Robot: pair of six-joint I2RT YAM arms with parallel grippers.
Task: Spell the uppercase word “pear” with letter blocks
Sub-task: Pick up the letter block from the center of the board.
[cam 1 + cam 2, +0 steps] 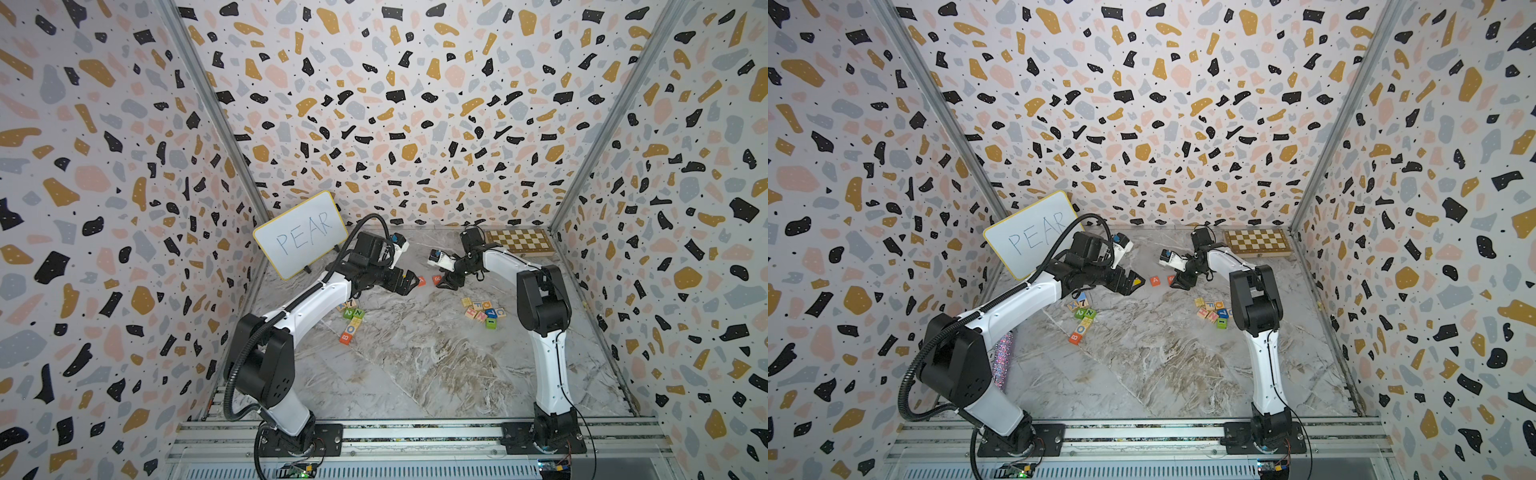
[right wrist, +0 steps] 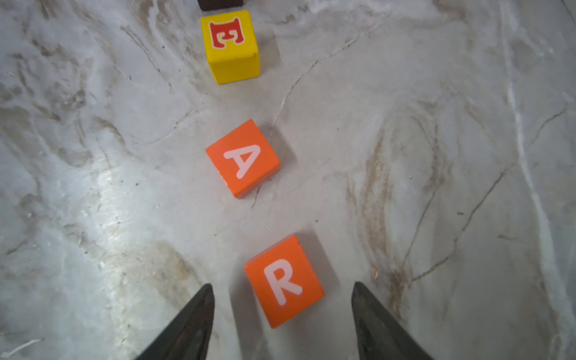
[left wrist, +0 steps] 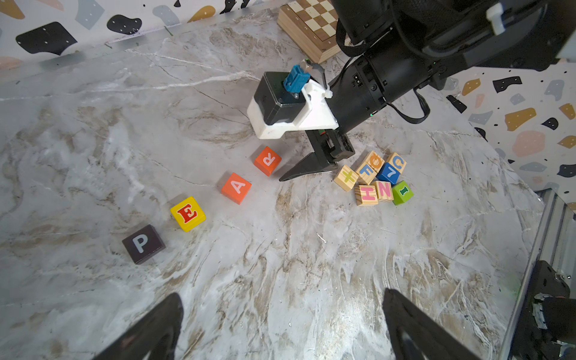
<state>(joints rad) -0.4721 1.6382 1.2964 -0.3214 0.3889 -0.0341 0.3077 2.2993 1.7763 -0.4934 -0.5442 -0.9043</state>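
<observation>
PEAR IN PLACE: My right gripper point(image 2: 282, 284) hangs low over the marble tabletop point(image 2: 436, 156), jaws parted and gripping nothing. The orange-red R block point(image 2: 283, 280) sits on the table between my two fingertips, with a gap showing on either side. Straight out beyond the tips lies the orange-red A block point(image 2: 243, 157), apart from the R. The yellow E block point(image 2: 230, 43) comes next, and the dark P block point(image 3: 143, 243) lies farthest out. The four form a loose, spaced line, letters facing up.

My left gripper point(image 3: 282, 293) is spread wide and empty above the table. The row lies ahead of its fingertips, the P end nearest. A cluster of spare lettered blocks point(image 3: 374, 180) lies near my right gripper, on the side away from the row. A chessboard point(image 3: 311, 28) rests beyond it.
</observation>
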